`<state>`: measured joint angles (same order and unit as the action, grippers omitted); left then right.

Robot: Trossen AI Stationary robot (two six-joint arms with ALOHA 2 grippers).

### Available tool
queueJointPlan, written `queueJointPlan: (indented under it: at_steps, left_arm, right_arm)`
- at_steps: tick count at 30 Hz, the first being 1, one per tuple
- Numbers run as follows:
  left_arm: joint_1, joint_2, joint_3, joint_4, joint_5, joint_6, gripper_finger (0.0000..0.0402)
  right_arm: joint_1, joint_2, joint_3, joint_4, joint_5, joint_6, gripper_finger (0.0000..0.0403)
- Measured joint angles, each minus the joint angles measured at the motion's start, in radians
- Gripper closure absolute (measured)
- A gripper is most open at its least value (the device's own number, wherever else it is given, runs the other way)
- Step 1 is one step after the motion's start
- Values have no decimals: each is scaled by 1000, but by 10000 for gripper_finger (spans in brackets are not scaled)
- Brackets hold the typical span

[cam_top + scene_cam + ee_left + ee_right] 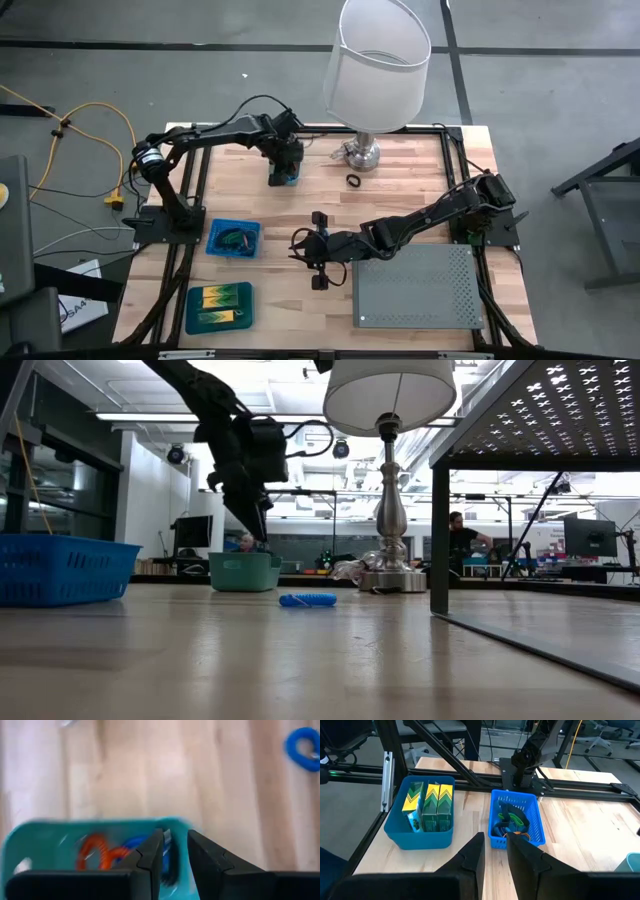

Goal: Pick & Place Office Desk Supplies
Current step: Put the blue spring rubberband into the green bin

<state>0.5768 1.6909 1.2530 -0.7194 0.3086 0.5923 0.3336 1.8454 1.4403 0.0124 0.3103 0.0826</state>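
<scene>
1. The left gripper (171,851) hangs over a small teal tub (30,840) near the far edge of the counter (300,215), close to the lamp (375,60). Its jaws stand a little apart with nothing between them.
2. Under those jaws, inside the tub, lie a red coil (95,851) and a blue one (131,844). So some supplies already sit in that tub.
3. The right gripper (494,851) reaches across the middle of the counter, beside the grey perforated box (415,285). Its jaws are slightly apart and empty, facing two bins.
4. Loose supplies still lie on the counter: a blue ring (307,599), near the tub, and a black ring (353,180) near the lamp base.
5. The blue mesh basket (532,815) holds more dark and blue loops. The blue bin (422,837) next to it holds yellow-and-green blocks (430,800) standing on edge.
6. The rings look light, springy and soft, so they would probably squash or roll under a pinch. I would take one across its band, with one jaw through the hole.
7. The blocks look stiff and flat-sided. Gripping across the two broad faces seems safest.
</scene>
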Motion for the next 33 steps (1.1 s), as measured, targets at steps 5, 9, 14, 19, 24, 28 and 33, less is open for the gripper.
queueJointPlan:
  at_steps: [5, 9, 14, 19, 24, 28, 33]
  left_arm:
    - [-75, 0, 0, 13, 9, 9, 318]
    - [-143, 0, 0, 38, 7, -11, 318]
    - [-233, 0, 0, 55, 1, -73, 318]
    - [-318, 0, 0, 79, -49, -166, 318]
    - [-392, 4, 0, 102, -133, -276, 318]
    - [-426, 7, 0, 100, -154, -337, 318]
    - [-416, 8, -21, 127, -12, -269, 318]
  right_arm:
    - [0, 0, 0, 0, 0, 0, 334]
    - [0, 0, 0, 0, 0, 0, 334]
    - [0, 0, 0, 0, 0, 0, 334]
    - [0, 0, 0, 0, 0, 0, 334]
    - [0, 0, 0, 0, 0, 0, 334]
    - [0, 0, 0, 0, 0, 0, 334]
    - [0, 0, 0, 0, -39, 0, 334]
